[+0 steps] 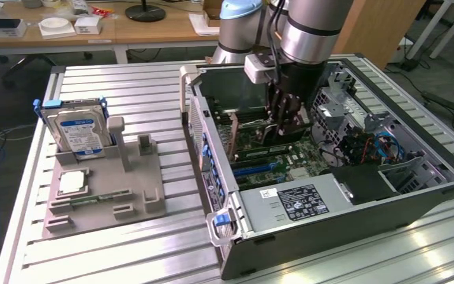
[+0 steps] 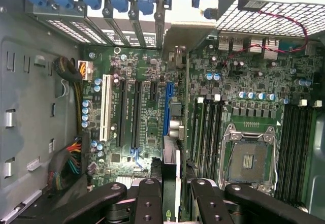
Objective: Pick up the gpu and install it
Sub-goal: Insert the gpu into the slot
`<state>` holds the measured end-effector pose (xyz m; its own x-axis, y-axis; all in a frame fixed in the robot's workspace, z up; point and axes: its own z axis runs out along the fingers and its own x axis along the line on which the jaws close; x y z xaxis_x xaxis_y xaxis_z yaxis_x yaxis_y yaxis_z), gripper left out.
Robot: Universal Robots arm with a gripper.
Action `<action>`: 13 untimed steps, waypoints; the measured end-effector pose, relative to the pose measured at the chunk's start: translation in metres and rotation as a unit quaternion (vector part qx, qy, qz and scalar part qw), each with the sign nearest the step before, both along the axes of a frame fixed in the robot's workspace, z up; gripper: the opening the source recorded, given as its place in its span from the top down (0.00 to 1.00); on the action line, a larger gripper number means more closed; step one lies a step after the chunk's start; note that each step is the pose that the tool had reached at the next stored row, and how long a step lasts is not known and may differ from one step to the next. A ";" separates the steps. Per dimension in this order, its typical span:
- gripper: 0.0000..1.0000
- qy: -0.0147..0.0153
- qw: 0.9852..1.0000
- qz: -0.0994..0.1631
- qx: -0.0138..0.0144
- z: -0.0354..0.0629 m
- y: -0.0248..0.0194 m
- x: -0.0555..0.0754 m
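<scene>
My gripper (image 1: 284,129) reaches down into the open computer case (image 1: 330,219), low over the motherboard (image 2: 142,97). It is shut on the gpu (image 1: 252,137), a thin dark card held upright on its edge. In the wrist view the gpu (image 2: 177,158) appears edge-on between the black fingers (image 2: 150,198), running toward the rear slot openings. It stands right beside the blue expansion slot (image 2: 166,107), between that slot and the memory slots (image 2: 205,127). I cannot tell whether its lower edge touches the slot.
A grey fixture (image 1: 104,195) at the exterior view's left holds a silver hard drive with a blue label (image 1: 81,133), a processor chip (image 1: 73,182) and a small memory stick (image 1: 93,200). Inside the case are the processor socket (image 2: 249,158), cable bundles (image 2: 68,163) and drive bays (image 1: 369,148).
</scene>
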<state>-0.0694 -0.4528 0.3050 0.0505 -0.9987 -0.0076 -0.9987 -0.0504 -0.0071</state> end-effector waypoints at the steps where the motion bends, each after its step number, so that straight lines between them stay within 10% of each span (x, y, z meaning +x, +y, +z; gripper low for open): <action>1: 0.73 0.000 1.000 0.000 0.000 -0.0001 0.0000 0.000; 13: 0.73 0.000 1.000 0.000 0.000 -0.0047 0.0000 -0.005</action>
<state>-0.0741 -0.4528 0.3003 0.0505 -0.9987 -0.0077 -0.9987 -0.0504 -0.0070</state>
